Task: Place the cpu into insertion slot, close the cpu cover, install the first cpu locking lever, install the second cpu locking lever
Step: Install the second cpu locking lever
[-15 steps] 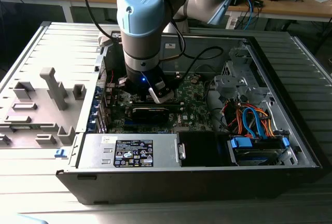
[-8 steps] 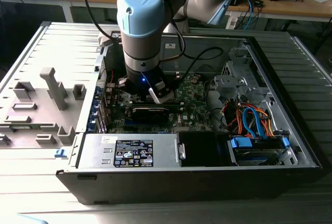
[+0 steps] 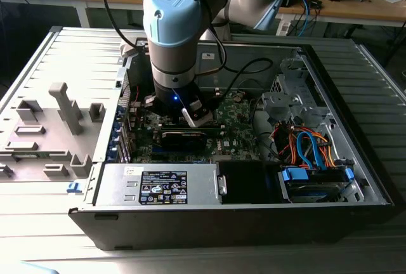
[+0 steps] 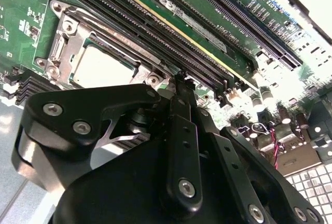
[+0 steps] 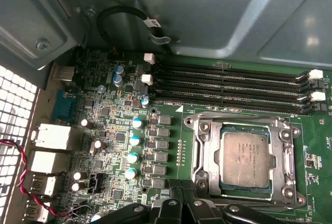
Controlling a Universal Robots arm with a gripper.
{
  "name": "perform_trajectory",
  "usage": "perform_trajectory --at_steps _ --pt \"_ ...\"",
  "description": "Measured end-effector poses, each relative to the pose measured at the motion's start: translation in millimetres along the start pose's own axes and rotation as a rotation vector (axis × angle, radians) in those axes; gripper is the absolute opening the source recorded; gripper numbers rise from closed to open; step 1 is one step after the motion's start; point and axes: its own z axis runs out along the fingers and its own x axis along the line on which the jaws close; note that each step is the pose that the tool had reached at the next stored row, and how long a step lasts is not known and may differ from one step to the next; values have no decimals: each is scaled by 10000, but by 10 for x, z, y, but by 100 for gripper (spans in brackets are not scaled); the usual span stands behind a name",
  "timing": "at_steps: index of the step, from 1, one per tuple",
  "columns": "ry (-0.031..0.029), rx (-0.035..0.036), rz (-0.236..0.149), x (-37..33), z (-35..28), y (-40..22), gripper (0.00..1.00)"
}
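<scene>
Hovering just beside the insertion slot (image 5: 244,162), the gripper (image 5: 180,186) keeps its fingertips pressed together, holding nothing. The cpu (image 5: 245,157) sits seated inside, cpu cover (image 5: 282,130) framing its edges, memory slots (image 5: 228,86) bordering nearby.

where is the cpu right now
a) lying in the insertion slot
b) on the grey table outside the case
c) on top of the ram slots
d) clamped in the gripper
a, in the first wrist view the cpu lies flat in the insertion slot, apart from the gripper.
</scene>
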Motion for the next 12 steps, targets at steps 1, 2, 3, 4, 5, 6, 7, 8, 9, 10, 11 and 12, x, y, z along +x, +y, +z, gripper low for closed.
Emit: perform_trajectory --at_steps 1,2,3,4,5,6,7,8,9,10,11,12 --pt "0 1 0 -1 4 -1 11" --pt "0 -1 -1 -2 9 -1 11" --pt "0 0 -2 -3 15 -2 11" --pt "0 0 -2 -3 21 -2 11" --pt "-6 -5 -6 -4 35 -4 11" --pt "1 2 -6 -4 38 -5 11" --pt "0 1 -4 -3 40 -6 11" --pt "1 3 -3 -3 39 -5 11" --pt "2 5 -3 -3 40 -6 11" --pt "1 18 -4 -3 39 -6 11" --pt "3 79 -2 -3 26 -1 11" --pt "8 135 -3 -4 7 3 11"
